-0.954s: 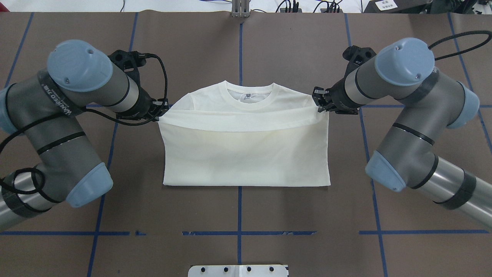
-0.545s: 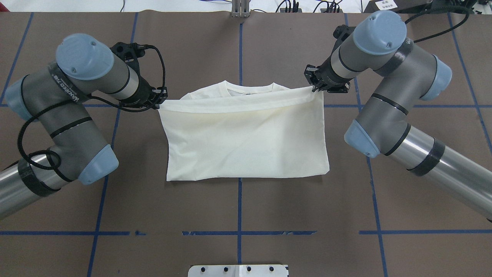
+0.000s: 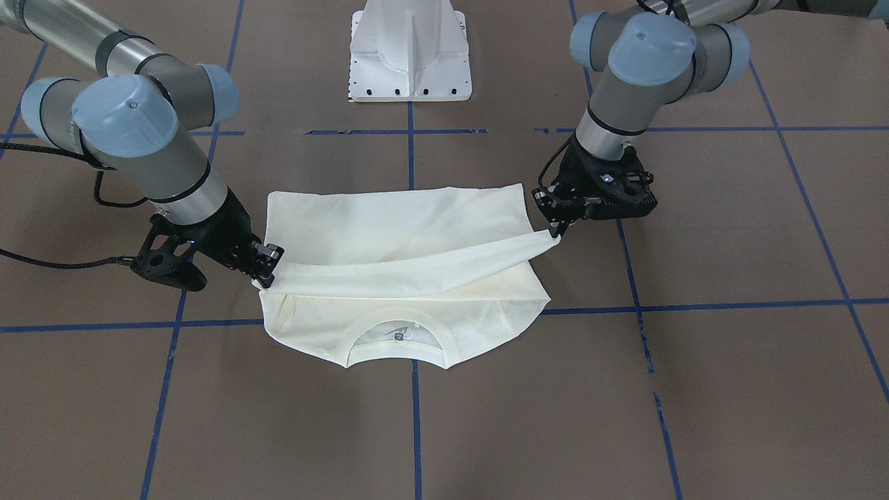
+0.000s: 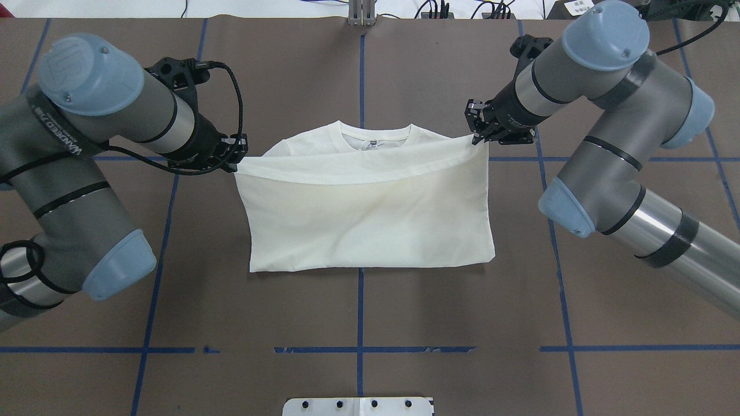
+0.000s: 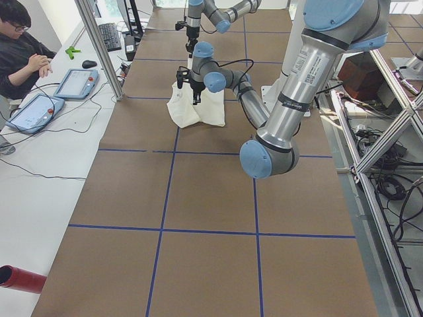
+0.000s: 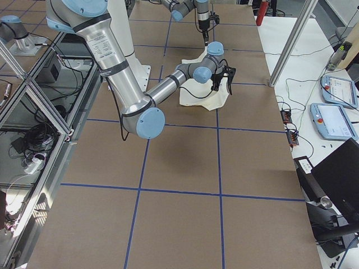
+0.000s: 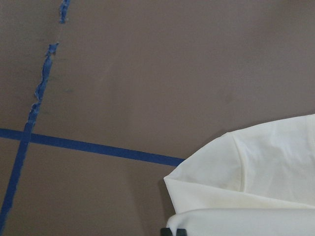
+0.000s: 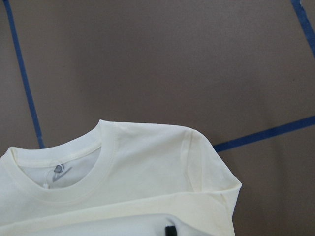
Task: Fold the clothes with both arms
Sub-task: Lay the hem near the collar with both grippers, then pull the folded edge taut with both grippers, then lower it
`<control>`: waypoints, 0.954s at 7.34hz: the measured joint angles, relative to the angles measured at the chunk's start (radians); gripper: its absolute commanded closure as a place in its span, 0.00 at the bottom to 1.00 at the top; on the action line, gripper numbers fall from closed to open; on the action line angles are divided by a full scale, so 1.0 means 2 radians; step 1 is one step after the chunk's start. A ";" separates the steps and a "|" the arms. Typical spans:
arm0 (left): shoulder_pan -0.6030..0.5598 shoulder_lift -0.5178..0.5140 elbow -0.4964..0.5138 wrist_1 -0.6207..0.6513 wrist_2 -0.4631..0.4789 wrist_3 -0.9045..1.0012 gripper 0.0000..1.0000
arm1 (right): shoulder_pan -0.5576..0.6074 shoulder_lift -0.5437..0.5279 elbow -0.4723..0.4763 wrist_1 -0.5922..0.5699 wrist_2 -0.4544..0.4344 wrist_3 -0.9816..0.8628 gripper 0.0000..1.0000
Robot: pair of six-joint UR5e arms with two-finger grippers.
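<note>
The cream shirt (image 4: 370, 219) lies plain side up on the brown table, its lower part folded up toward the ribbed collar (image 4: 376, 137); no print shows. My left gripper (image 4: 236, 160) is shut on the left corner of the raised hem. My right gripper (image 4: 478, 136) is shut on the right corner. In the front-facing view the left gripper (image 3: 555, 232) and right gripper (image 3: 267, 274) hold the hem stretched just above the shirt (image 3: 396, 222), short of the collar (image 3: 397, 326). The wrist views show the shirt's shoulder (image 7: 256, 182) and the collar (image 8: 74, 191) below.
The white pedestal base (image 3: 410, 48) stands at the robot's side of the table (image 4: 358, 406). Blue tape lines (image 4: 360, 312) cross the brown mat. An operator (image 5: 20, 46) sits with tablets past the far edge. A red cylinder (image 5: 20, 277) lies by the table's left end.
Both grippers carried the held hem away from the robot toward the collar. Since half a second ago the hem has risen slightly and more of the collar shows again.
</note>
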 measured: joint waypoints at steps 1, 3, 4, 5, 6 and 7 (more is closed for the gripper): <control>0.001 0.002 -0.025 0.026 -0.003 -0.001 1.00 | 0.006 -0.019 0.026 0.000 0.019 -0.002 1.00; 0.002 0.013 -0.054 0.046 -0.005 -0.001 1.00 | 0.022 -0.045 0.061 0.000 0.053 -0.008 1.00; 0.003 0.016 -0.060 0.048 -0.005 -0.001 1.00 | 0.033 -0.050 0.068 0.000 0.070 -0.013 1.00; 0.003 0.017 -0.061 0.049 -0.005 -0.001 1.00 | 0.040 -0.052 0.068 -0.001 0.079 -0.020 1.00; 0.003 0.017 -0.063 0.051 -0.006 -0.001 1.00 | 0.044 -0.053 0.066 -0.001 0.081 -0.027 1.00; 0.003 0.017 -0.071 0.059 -0.008 -0.001 1.00 | 0.045 -0.056 0.065 -0.001 0.083 -0.031 1.00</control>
